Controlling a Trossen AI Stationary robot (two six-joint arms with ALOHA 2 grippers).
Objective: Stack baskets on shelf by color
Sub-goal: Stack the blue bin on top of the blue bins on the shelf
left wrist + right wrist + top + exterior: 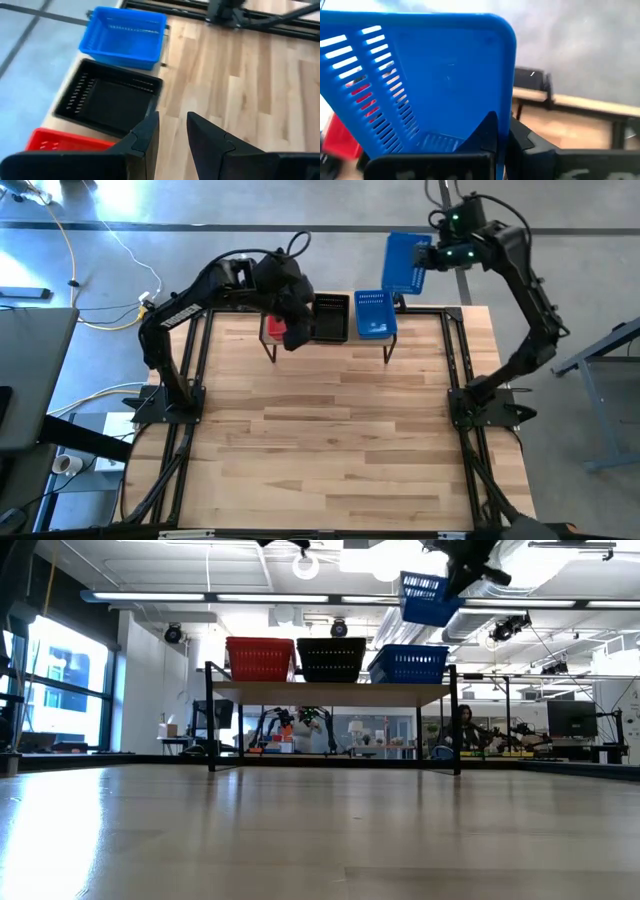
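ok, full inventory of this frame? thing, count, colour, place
Red perforated plastic basket stack: one stack, red, left end of shelf.
Black perforated plastic basket stack: one stack, black, shelf middle.
Blue perforated plastic basket stack: one stack, blue, right end of shelf.
Held blue perforated plastic basket: one, blue, in the air beyond the shelf's right end.
Small wood-topped shelf: one, light wood, black legs, far table edge.
Left gripper: jaws apart, empty, above shelf's left part.
Right gripper: jaws clamped on held basket's rim.

Shelf [330, 693] on table [330, 440]; carries red basket [260, 659], black basket [331, 659], blue basket [410, 663].
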